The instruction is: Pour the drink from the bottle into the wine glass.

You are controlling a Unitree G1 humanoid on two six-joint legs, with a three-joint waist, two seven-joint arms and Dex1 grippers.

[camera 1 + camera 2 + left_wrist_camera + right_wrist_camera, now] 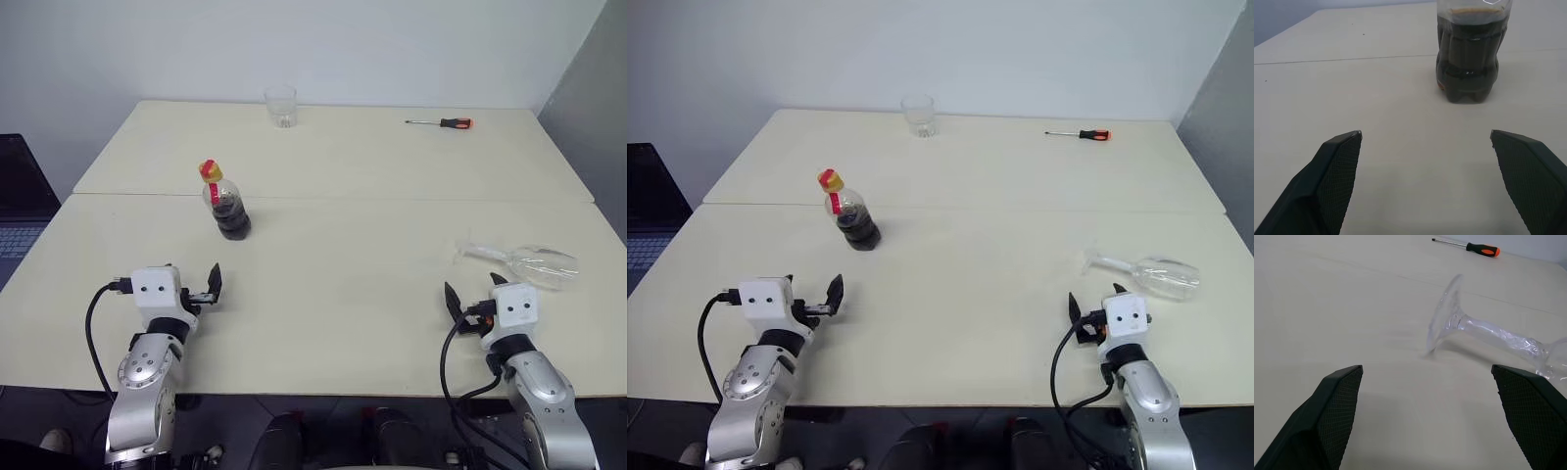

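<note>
With both tools spread and empty, I'd have the right tool (472,295) right the glass (524,262) lying near-right on the surface (353,157) before the left tool (196,284) takes the bottle (227,204) just beyond.

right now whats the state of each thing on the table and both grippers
bottle: upright, capped, part full of dark drink
wine glass: lying on its side, empty, foot toward the table's middle
tumbler: upright at the far edge, empty
screwdriver: lying flat, far right
left gripper: open, holding nothing, facing the bottle
right gripper: open, holding nothing, near the wine glass
</note>
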